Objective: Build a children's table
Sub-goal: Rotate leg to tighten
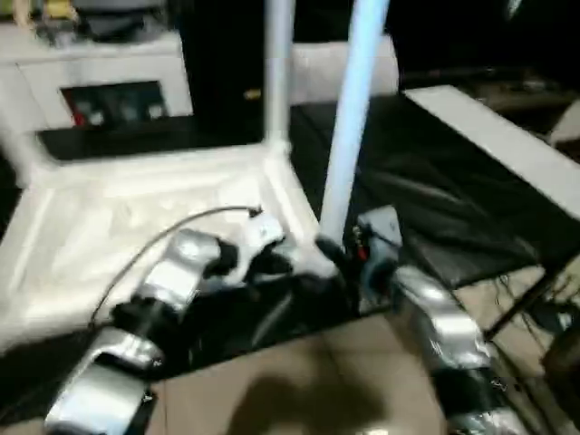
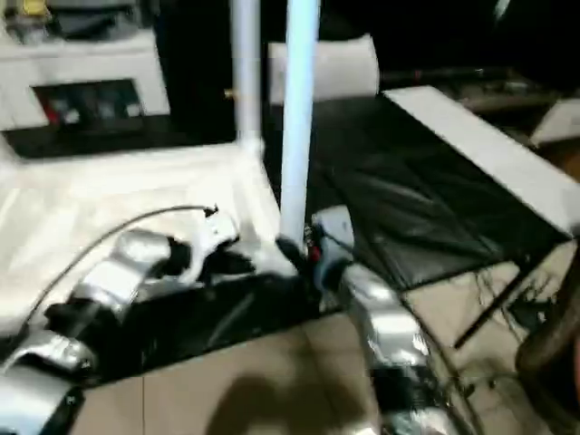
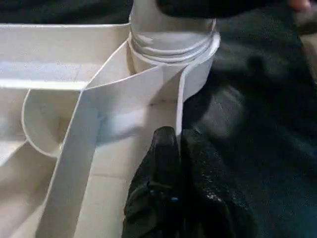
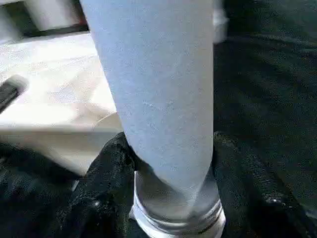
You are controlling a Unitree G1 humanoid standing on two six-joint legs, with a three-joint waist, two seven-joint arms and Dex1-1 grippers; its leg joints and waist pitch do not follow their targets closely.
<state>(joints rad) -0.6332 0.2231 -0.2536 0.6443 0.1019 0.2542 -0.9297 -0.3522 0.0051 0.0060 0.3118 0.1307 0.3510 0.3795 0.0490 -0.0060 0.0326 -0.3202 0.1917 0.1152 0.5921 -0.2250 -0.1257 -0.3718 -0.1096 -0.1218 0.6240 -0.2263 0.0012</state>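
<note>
Carefully: your left gripper (image 3: 181, 148) is pinched on the upturned table top's (image 1: 109, 227) wall at its near right corner, and your right gripper (image 4: 171, 173) clasps the leg (image 1: 349, 127) in that socket (image 3: 198, 64); tilting could cross-thread it.

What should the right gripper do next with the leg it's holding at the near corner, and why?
Probably keep turning the leg down into the corner socket. The right gripper is clamped around its base, threads still show above the socket rim, and the leg leans slightly. The left gripper pinches the tabletop's rim, steadying it.
</note>
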